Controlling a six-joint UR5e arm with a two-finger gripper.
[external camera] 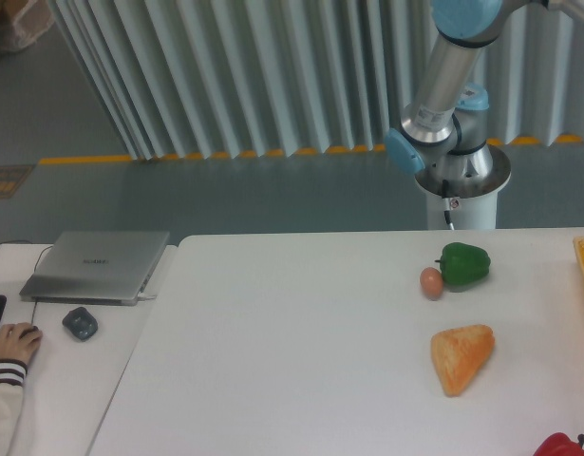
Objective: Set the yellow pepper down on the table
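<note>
A large white counter [301,361] with rounded corners fills the lower view. Behind it rises the robot arm [443,85] on its pedestal; the gripper is out of view, so its state cannot be told. On the counter's right side lie an orange triangular bread piece [461,356], a green pepper [463,265] touching a small brown egg [431,282], and a red pepper [560,446] at the bottom edge. The yellow pepper is not visible. A closed laptop [97,265] and mouse [80,323] sit on a side desk [68,380].
</note>
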